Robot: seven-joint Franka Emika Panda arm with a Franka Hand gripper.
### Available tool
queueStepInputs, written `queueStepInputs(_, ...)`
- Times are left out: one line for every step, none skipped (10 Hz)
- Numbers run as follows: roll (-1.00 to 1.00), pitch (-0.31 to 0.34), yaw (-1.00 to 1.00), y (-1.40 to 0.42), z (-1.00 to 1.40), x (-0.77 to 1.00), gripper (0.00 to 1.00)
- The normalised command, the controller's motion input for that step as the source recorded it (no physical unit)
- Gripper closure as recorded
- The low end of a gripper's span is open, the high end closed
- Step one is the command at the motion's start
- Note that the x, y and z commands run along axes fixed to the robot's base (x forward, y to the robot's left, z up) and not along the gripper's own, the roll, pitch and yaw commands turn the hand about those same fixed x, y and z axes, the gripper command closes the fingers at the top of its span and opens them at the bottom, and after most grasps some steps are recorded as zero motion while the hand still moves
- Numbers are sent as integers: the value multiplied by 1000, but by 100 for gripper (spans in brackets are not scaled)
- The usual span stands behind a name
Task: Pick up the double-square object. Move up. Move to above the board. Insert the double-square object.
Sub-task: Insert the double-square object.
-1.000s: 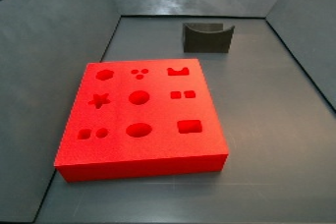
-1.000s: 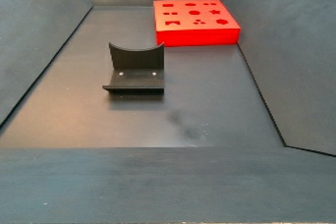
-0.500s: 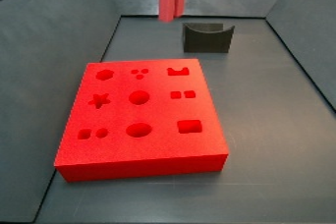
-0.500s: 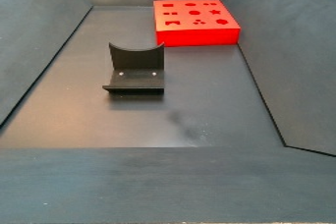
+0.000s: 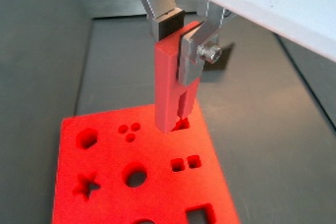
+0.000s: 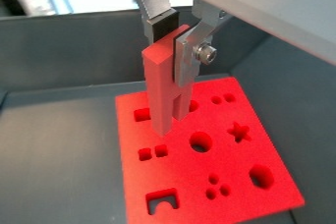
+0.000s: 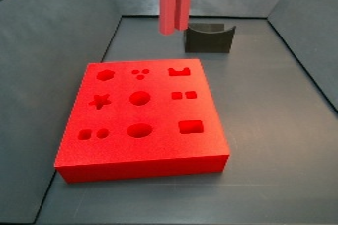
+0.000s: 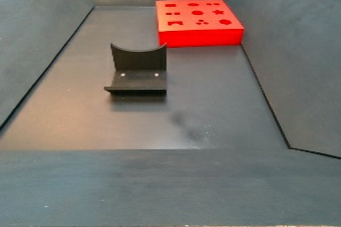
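My gripper (image 5: 182, 33) is shut on the top of the double-square object (image 5: 174, 85), a slim tall red peg with a slot in its lower end, hanging upright. Both wrist views show it; in the other one the gripper (image 6: 171, 39) holds the peg (image 6: 164, 85) the same way. The board (image 5: 125, 174), a flat red slab with shaped holes, lies below the peg (image 6: 217, 164). In a side view the peg (image 7: 175, 2) hangs from the top edge, above and behind the board (image 7: 138, 130), with the gripper out of view. The board also shows far off in a side view (image 8: 200, 27).
A dark grey U-shaped holder block (image 7: 209, 37) stands on the floor beyond the board and also shows nearer in a side view (image 8: 136, 70). Sloping grey walls (image 7: 53, 32) close in the dark floor (image 8: 173, 121) on all sides.
In the side view much more of the peg has come into the frame from the top edge, its lower end now lower. Board and holder block have not moved.
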Motion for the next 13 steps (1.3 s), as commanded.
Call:
queueStepInputs(-100, -24, -983, -40, -106, 11, 100)
queueStepInputs(-106, -37, -971, -43, -103, 26, 100)
queueStepInputs(-107, -64, -957, -37, -143, 37, 100)
queueStepInputs(-107, -56, -920, -40, -160, 89, 100)
queueStepInputs(-109, 0, -800, -60, -177, 266, 100)
queueStepInputs(-80, 0, -680, -89, -240, 389, 100)
queueStepInputs(0, 60, -131, 0, -123, 600, 100)
queueStepInputs(0, 0, -34, 0, 0, 0, 100)
queueStepInputs(40, 0, 0, -129, -403, 46, 100)
queueStepInputs(119, 0, 0, -97, -697, 0, 100)
queueStepInputs(169, 40, 0, -43, -706, -57, 100)
queueStepInputs(23, 4, 0, 0, -211, -40, 100)
queueStepInputs(43, 67, -86, 0, -549, -46, 100)
